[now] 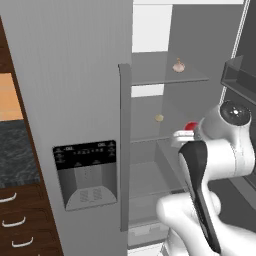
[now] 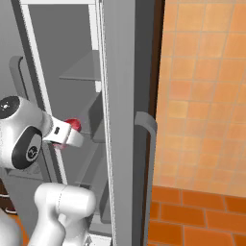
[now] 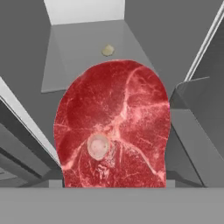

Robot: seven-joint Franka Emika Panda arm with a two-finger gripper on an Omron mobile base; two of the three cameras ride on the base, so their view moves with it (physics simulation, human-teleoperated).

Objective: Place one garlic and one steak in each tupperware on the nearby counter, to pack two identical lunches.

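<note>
The pincer [image 2: 72, 129] reaches into the open fridge [image 1: 75, 75], closed partway around a red steak [image 3: 113, 127] that the hand view shows up close (marbled, with a pale round bone). The left base view shows a garlic bulb on the upper shelf and a small pale piece on the shelf below.

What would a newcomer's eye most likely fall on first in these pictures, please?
Probably the deep red steak, marbled with a pale round bone, looming close before the hand camera; from the base it shows as a red spot at the arm's tip inside the open fridge. Next, a garlic on the upper shelf and a small pale piece on the shelf below.
</note>
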